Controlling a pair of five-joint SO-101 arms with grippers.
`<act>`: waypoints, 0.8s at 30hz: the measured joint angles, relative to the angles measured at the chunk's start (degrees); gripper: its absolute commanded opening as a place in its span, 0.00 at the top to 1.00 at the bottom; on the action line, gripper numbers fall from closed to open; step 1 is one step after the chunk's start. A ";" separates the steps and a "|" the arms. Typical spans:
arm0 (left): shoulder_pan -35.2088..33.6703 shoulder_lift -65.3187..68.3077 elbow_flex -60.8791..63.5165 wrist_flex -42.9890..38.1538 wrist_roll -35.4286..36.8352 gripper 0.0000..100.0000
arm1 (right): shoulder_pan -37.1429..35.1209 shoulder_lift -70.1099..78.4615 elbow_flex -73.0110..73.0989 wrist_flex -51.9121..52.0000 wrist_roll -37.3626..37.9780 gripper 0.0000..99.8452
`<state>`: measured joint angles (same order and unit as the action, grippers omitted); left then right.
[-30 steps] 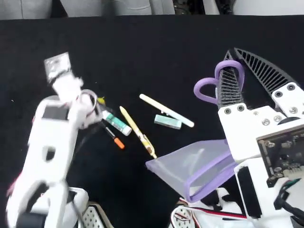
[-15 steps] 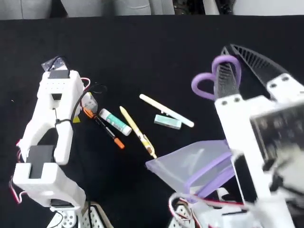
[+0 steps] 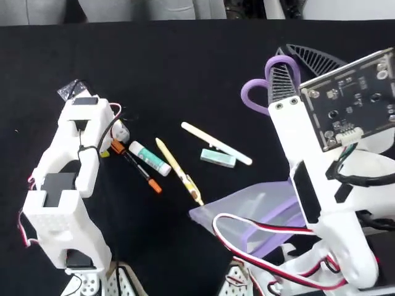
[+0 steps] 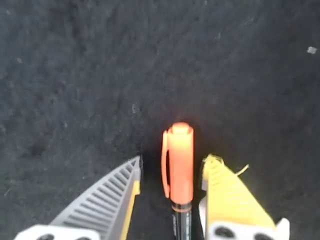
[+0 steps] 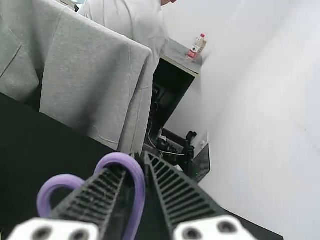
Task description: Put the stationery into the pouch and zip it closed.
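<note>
The left gripper (image 4: 173, 160) is straddling an orange-capped black pen (image 4: 178, 150), jaws apart, while the right gripper (image 5: 136, 162) is clamping the purple pouch strap (image 5: 50, 186).

marker (image 4: 177, 165) between left jaws; pouch (image 3: 247, 209) right of pens (image 3: 179, 166).

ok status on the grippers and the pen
Left gripper open, astride the orange pen. Right gripper shut on the pouch's purple loop. Glue stick lies close beside the pen.
</note>
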<state>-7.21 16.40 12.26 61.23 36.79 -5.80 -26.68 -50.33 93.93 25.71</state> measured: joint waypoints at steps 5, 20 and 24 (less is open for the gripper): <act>0.18 1.41 -1.32 -0.62 0.09 0.95 | 0.00 0.00 0.00 0.00 0.00 0.99; -1.23 -3.34 -16.00 12.13 0.00 0.97 | 0.00 -0.70 10.73 -13.80 -14.15 0.99; 0.35 -13.01 -23.91 14.77 0.18 0.97 | 0.00 0.18 21.27 -24.26 -17.67 0.99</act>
<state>-6.86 3.38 -11.65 76.00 36.97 -5.80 -26.51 -29.05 69.67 8.04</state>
